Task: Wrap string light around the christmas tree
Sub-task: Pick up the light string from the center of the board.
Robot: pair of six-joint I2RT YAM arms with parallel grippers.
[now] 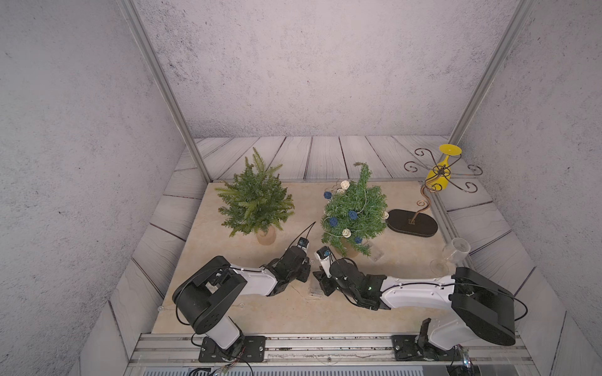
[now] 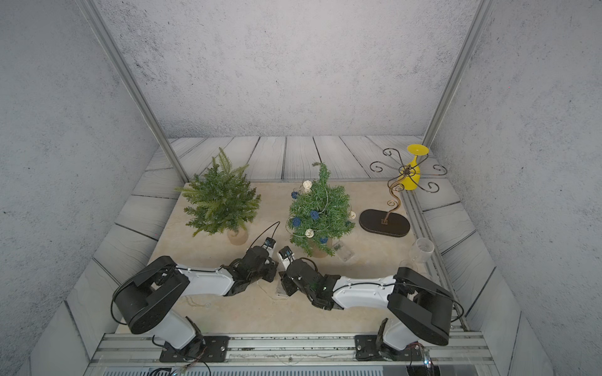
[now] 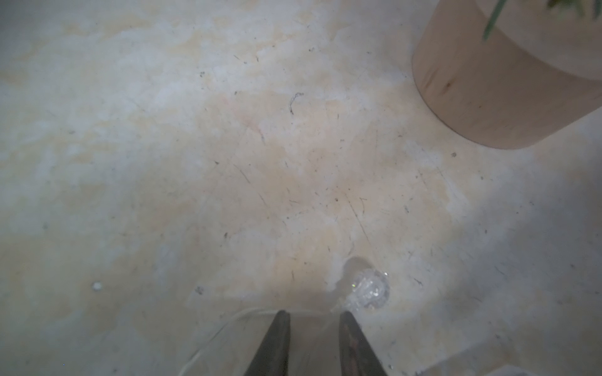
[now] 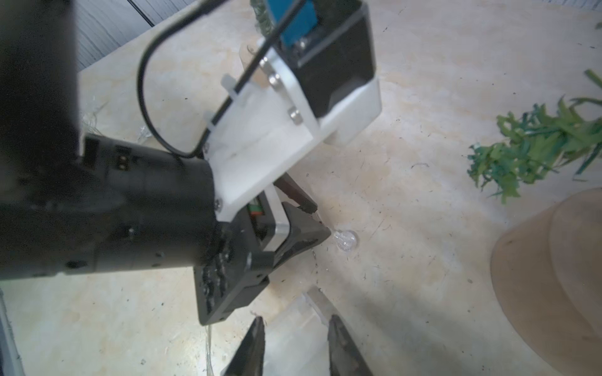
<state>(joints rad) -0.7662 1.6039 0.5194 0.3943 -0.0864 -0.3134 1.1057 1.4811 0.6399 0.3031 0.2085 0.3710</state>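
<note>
Soft overhead light is falling evenly; the walls (image 1: 65, 162) are bowing at the top views' edges. Wrist views are looking dim and blurred, with the string light bulb (image 3: 368, 289) glinting.

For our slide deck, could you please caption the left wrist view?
Left tool straddles the string light wire, a clear bulb beside it, wooden pot beyond.

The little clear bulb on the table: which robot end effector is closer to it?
Left. The left end effector has its tips right beside the clear bulb. The right end effector is clearly farther off, with open space between it and the bulb.
</note>
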